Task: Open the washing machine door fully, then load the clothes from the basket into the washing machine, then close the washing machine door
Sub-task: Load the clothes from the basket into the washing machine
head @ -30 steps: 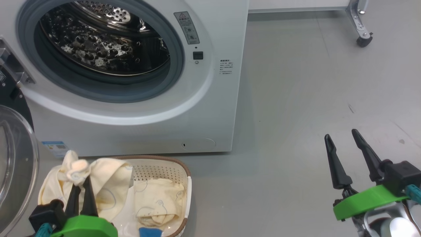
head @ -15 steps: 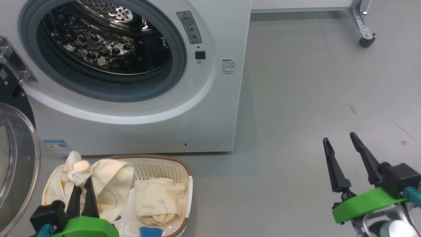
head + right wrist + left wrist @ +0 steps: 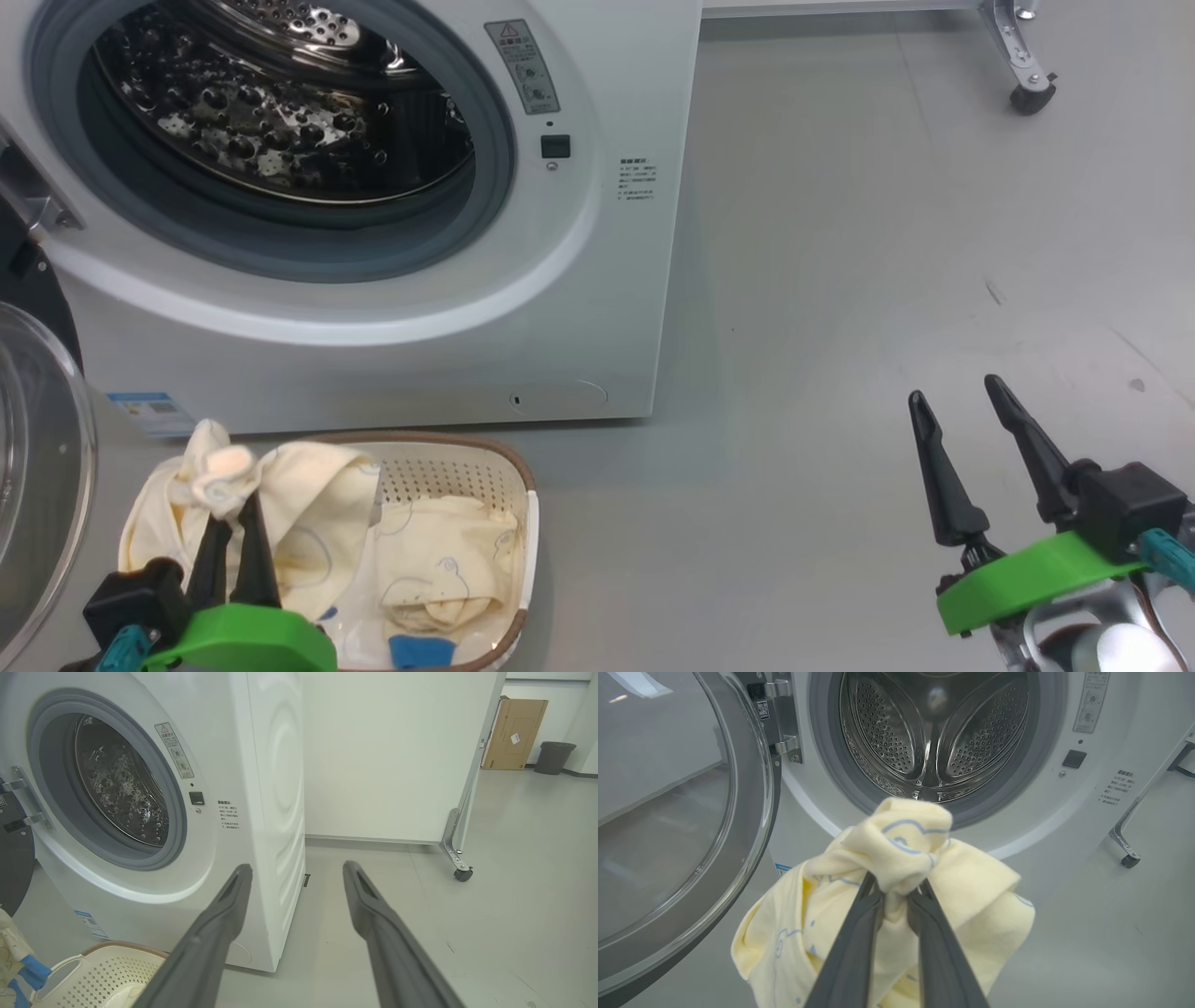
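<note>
Our left hand [image 3: 233, 509], fingers clamped on a bunched cream garment [image 3: 308, 504], holds it above the basket [image 3: 457, 467], where more clothes [image 3: 448, 569] lie. Just beyond stands the washing machine [image 3: 597, 280], its door [image 3: 37, 448] swung open at left. Our right hand [image 3: 954, 389], fingers apart and empty, hovers over the floor [image 3: 840, 280].

Head camera looks steeply down, both wrist cameras forward; all share the washing machine [image 3: 616, 280].

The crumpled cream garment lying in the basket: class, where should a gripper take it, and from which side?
Best pinch a raised fold of the crumpled cream-yellow garment, coming from above: it lies slumped inside the perforated cream plastic basket, whose walls block sideways approaches.
</note>
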`<state>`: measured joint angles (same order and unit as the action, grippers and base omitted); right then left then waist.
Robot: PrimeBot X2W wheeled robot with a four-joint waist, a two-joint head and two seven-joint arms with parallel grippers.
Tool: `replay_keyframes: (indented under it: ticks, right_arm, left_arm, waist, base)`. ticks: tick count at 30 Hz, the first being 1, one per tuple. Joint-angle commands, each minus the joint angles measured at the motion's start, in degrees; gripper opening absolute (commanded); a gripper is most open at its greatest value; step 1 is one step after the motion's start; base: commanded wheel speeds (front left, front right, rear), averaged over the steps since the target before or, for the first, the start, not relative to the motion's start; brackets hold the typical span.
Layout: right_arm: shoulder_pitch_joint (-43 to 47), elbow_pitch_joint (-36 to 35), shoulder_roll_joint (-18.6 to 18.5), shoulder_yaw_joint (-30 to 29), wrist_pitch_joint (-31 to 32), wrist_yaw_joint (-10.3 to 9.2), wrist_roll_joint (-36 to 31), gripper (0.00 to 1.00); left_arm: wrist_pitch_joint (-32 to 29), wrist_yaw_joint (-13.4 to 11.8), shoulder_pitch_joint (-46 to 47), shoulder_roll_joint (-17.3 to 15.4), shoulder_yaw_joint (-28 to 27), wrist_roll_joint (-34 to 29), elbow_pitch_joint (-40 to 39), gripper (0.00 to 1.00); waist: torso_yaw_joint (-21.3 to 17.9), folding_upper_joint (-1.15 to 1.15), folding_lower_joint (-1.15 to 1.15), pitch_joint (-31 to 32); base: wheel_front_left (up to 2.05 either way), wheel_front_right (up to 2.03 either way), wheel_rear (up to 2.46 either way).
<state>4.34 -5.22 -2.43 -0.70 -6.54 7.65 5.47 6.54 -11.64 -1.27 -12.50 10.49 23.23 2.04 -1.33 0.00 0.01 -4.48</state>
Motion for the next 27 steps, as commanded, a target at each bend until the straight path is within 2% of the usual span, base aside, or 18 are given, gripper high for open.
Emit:
replay_keyframes:
  ticks: [1,9,15,27]
  right_arm:
    - [-2.4,-2.2,-0.4,1.5,0.0,-0.16,0.1,1.00]
    - [-4.2,-1.8,-0.4,3.3,-0.7,-0.16,0.7,1.00]
    - [-6.1,-1.1,-0.4,4.0,-1.9,-0.16,1.8,1.00]
    - [-10.8,1.9,-0.4,5.6,-5.5,-0.16,4.6,1.00]
  left_arm:
    - [0.4,-0.3,3.4,-1.5,-2.4,0.6,-1.4,0.00]
    - [-1.8,0.3,8.0,-1.8,-3.2,2.5,2.0,0.00]
    - [-4.5,1.7,14.9,-2.9,-4.6,5.1,8.0,0.00]
    - [-12.2,6.5,33.9,-8.8,-7.3,9.6,23.7,0.00]
  waist:
    - [-0.4,0.00,-0.01,-0.5]
    - [-3.1,0.00,-0.01,-3.0]
    - [-5.8,0.00,-0.01,-6.8]
    - [-11.7,0.00,-0.01,-16.7]
  base:
    - [0.00,0.00,0.00]
    - [0.00,0.00,0.00]
    - [0.00,0.00,0.00]
    - [0.00,0.00,0.00]
